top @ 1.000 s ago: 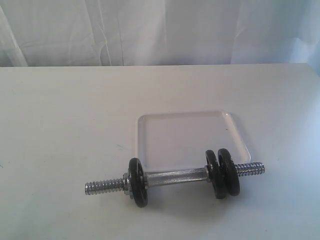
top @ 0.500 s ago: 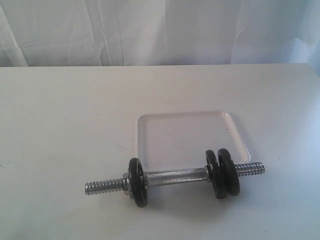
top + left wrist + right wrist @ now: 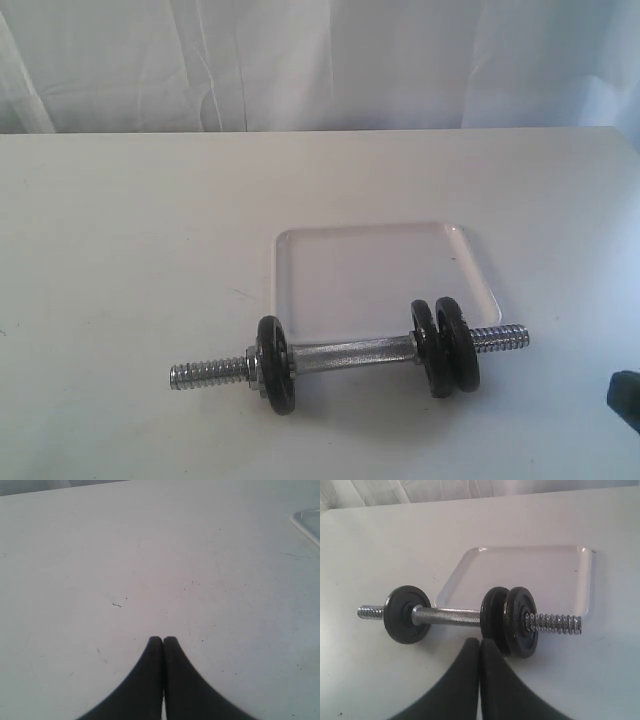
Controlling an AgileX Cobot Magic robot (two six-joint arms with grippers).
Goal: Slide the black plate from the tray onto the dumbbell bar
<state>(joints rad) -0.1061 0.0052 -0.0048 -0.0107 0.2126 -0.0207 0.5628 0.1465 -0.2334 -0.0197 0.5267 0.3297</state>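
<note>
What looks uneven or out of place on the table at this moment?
The dumbbell bar is loaded unevenly: a single black plate sits near one threaded end, while two black plates stand side by side near the other. The tray beside it holds nothing. Nothing looks spilled or damaged.

The left gripper (image 3: 163, 641) has both dark fingers pressed together, empty, well apart from the dumbbell bar (image 3: 350, 355). The right gripper (image 3: 480, 644) is likewise closed and empty, pointing toward the bar without touching it. The dark shape right of the bar is probably the right arm (image 3: 626, 400).
</note>
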